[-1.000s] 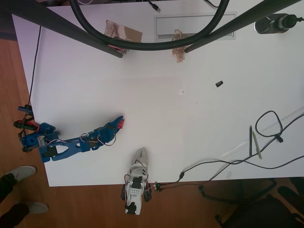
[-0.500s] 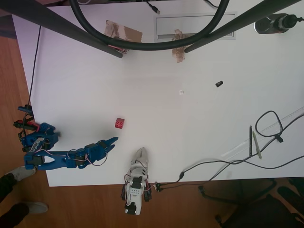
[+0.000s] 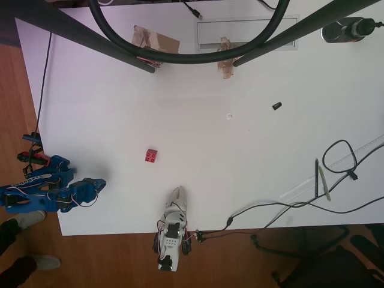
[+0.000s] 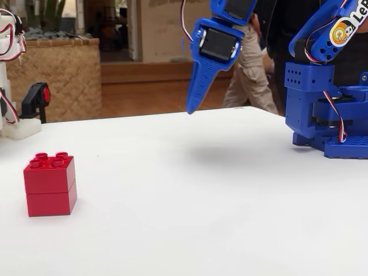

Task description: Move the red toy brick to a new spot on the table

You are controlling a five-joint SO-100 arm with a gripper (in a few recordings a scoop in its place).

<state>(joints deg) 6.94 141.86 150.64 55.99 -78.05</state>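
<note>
The red toy brick (image 3: 150, 156) stands alone and upright on the white table (image 3: 252, 156), left of centre in the overhead view. In the fixed view the red toy brick (image 4: 50, 184) sits at the near left on the table (image 4: 218, 207), studs up. My blue gripper (image 3: 101, 183) is folded back near the table's left edge, well to the left of the brick. In the fixed view the gripper (image 4: 190, 109) hangs point-down above the table, far from the brick; its fingers look shut with nothing between them.
A small black piece (image 3: 276, 106) lies right of centre. A grey cable slot (image 3: 246, 33) runs along the far edge. Cables (image 3: 339, 156), a pen (image 3: 316, 178) and a ruler lie at the right. A white arm (image 3: 174, 222) sits at the near edge. A person stands behind my base.
One second ago my gripper held the red brick. It let the brick go on the table, then drew back left and folded toward its base. The brick stays put.
</note>
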